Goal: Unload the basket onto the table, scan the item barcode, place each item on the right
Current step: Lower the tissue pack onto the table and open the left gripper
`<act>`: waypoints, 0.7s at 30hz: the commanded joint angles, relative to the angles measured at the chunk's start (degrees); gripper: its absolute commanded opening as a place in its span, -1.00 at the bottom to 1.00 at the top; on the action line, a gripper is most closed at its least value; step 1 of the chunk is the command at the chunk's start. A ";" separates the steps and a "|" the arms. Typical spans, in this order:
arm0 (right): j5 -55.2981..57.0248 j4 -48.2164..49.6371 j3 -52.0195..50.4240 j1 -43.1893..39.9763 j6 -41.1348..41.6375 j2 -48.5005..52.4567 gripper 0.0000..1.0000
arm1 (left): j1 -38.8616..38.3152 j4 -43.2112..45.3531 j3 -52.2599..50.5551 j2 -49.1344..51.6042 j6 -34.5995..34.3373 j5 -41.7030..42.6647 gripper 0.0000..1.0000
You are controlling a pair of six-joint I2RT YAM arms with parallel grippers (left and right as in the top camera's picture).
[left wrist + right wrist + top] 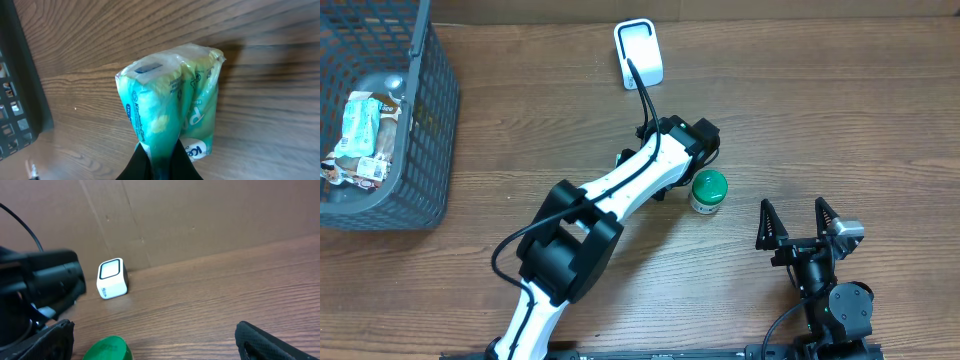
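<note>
The left pincer (160, 156) is fully closed on the lower end of a green-and-white plastic packet (170, 107). In the left wrist view the packet rises from the closed jaws, with a white label on its upper end and wood grain behind it.

The left arm (620, 190) reaches from the near-left edge of the tabletop (840, 100) toward its middle. In the overhead view the wrist covers the packet, which therefore lies under the wrist, near the middle of the tabletop.

The white scanner (638, 55) stands near the far edge, at about mid-width, apart from the left wrist. A jar (708, 192) with a green lid stands upright just beside the wrist, on its right.

The right pincer (792, 206) is wide open and holds nothing. It sits near the near-right edge, apart from the jar.

A dark mesh basket (432, 120) occupies the far-left corner and contains wrapped goods (362, 135).
</note>
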 commanded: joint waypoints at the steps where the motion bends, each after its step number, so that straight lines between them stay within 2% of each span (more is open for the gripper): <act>1: -0.33 0.20 -0.61 -0.20 -0.26 -0.57 1.00 | -0.11 0.09 -0.37 1.84 -3.67 -3.98 -0.92; 8: -0.33 0.20 -0.61 -0.20 -0.26 -0.57 1.00 | -0.11 -0.70 -0.37 5.51 -3.61 -4.46 -0.89; 18: -0.33 0.20 -0.61 -0.20 -0.26 -0.57 1.00 | -0.11 -1.70 0.26 5.86 -3.63 -3.34 -0.48; 21: -0.33 0.20 -0.61 -0.20 -0.26 -0.57 1.00 | -0.11 -2.95 1.90 5.84 -3.65 -3.28 -0.42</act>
